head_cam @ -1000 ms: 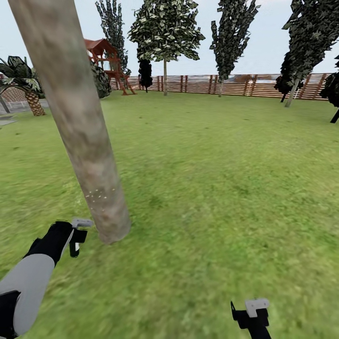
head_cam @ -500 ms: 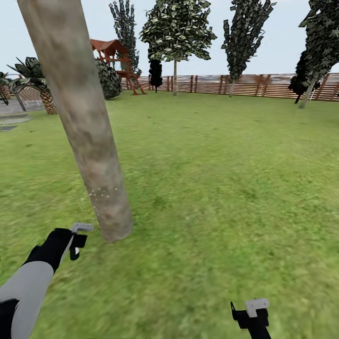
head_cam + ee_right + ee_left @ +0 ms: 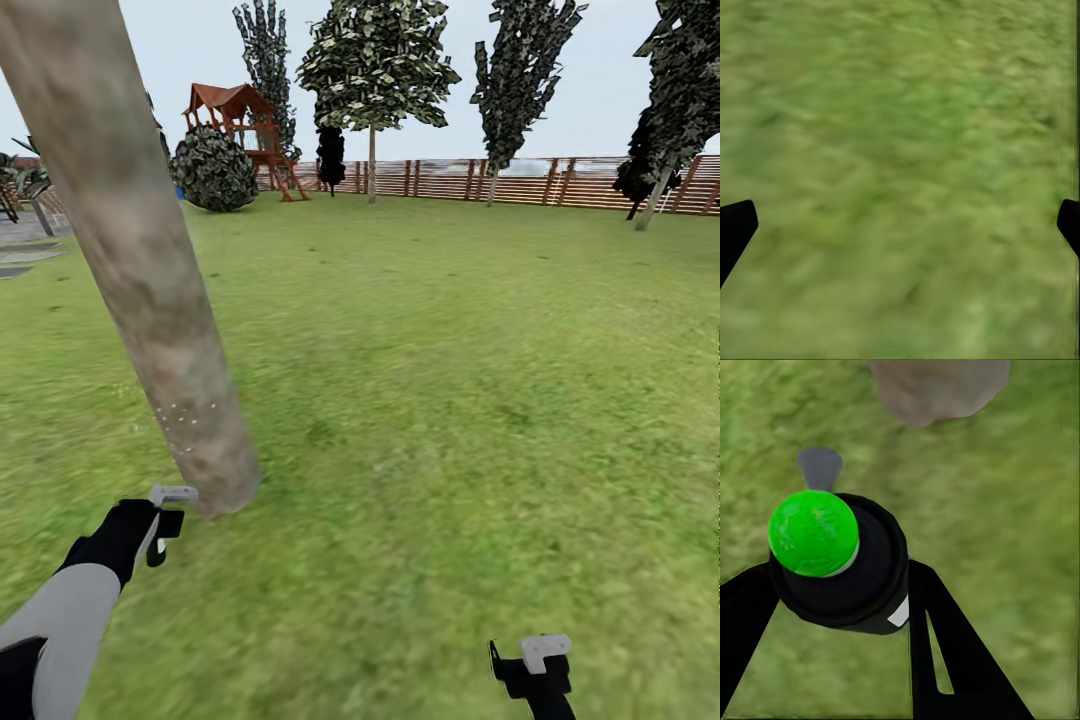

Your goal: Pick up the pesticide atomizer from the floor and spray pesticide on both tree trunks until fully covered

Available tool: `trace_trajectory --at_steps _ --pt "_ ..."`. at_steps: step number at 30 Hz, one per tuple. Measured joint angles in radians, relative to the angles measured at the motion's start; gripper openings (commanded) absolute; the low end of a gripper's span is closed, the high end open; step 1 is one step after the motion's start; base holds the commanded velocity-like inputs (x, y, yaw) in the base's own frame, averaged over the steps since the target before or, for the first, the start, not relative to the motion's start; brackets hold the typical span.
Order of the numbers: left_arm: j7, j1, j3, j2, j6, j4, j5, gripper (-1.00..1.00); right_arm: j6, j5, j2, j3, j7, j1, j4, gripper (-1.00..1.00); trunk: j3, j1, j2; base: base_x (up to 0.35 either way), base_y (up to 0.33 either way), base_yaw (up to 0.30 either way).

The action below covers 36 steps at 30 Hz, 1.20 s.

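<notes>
Setting: garden lawn (image 3: 450, 380) of blurry green grass, closed at its far edge by a brown slatted fence (image 3: 520, 180) under a pale sky.
Tree trunk: thick mottled grey-beige tree trunk (image 3: 140, 270), leaning in the head view, rising from the grass near the lawn's left side; its base also shows in the left wrist view (image 3: 937, 390).
Pesticide: small cluster of whitish pesticide specks (image 3: 185, 415) low on the bark, a little above the base; the rest of the visible bark looks bare.
Pesticide atomizer: black body with a bright green round cap (image 3: 832, 562) and a grey nozzle tip, seen in the left wrist view; held off the floor, near the trunk's base.
Left tool: left tool (image 3: 165, 510) with black fingers (image 3: 945, 652) closed around the atomizer, one finger at each side of the body; it hangs just beside the foot of the trunk, apart from the bark.
Right tool: right tool (image 3: 535, 670) low over bare grass at the near edge of the head view, well apart from the trunk; its two black fingertips (image 3: 735, 229) stand wide apart with nothing between them.
Background: red-roofed wooden play tower (image 3: 235, 125) and a round dark bush (image 3: 212, 172) at the far left; several dark-foliaged trees (image 3: 375, 60) along the fence.
</notes>
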<state>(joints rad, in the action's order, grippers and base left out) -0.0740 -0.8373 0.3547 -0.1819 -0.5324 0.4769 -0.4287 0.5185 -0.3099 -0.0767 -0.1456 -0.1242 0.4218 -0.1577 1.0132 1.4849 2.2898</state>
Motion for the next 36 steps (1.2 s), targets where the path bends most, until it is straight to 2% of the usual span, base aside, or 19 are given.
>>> trace_trajectory --at_steps 2,5,7,8,14,18,26,36 --pt "0.014 0.016 0.007 -0.003 0.000 0.006 0.000 -1.00 0.000 0.001 0.000 0.000 -0.001 0.000 0.000 1.00 0.000 0.000 0.000 0.107 -0.272 0.000" --pt "0.020 0.022 0.054 -0.007 0.004 0.009 0.001 -1.00 0.000 0.001 0.000 0.000 -0.001 0.000 0.000 1.00 0.000 0.000 0.000 0.131 -0.271 0.063" --pt "0.020 0.022 0.096 -0.007 0.053 0.007 0.001 -1.00 0.000 0.001 0.000 0.000 -0.001 0.000 0.001 1.00 0.000 0.000 0.000 0.175 -0.246 0.246" --pt "0.020 0.023 0.104 -0.007 0.069 0.004 0.001 -1.00 0.000 0.001 0.000 0.000 -0.001 0.000 0.001 1.00 0.000 0.000 0.000 0.207 -0.220 0.268" --pt "0.019 0.022 0.107 -0.006 0.081 -0.001 0.001 -1.00 0.000 0.000 0.000 0.000 -0.001 0.000 0.001 1.00 0.000 0.000 0.000 0.235 -0.186 0.262" --pt "0.019 0.022 0.106 -0.001 0.083 -0.001 0.003 -1.00 0.000 0.000 0.000 0.000 -0.001 0.000 0.001 1.00 0.000 0.000 0.000 0.213 -0.193 0.042" --pt "0.019 0.022 0.106 0.001 0.083 0.000 0.003 -1.00 0.000 0.000 0.000 0.000 -0.001 0.000 0.001 1.00 0.000 0.000 0.000 0.020 -0.268 0.017" --pt "0.020 0.022 0.109 -0.002 0.081 0.003 0.000 -1.00 0.000 0.000 0.000 0.000 0.000 0.000 0.001 1.00 0.000 0.000 0.000 0.033 -0.276 0.262"
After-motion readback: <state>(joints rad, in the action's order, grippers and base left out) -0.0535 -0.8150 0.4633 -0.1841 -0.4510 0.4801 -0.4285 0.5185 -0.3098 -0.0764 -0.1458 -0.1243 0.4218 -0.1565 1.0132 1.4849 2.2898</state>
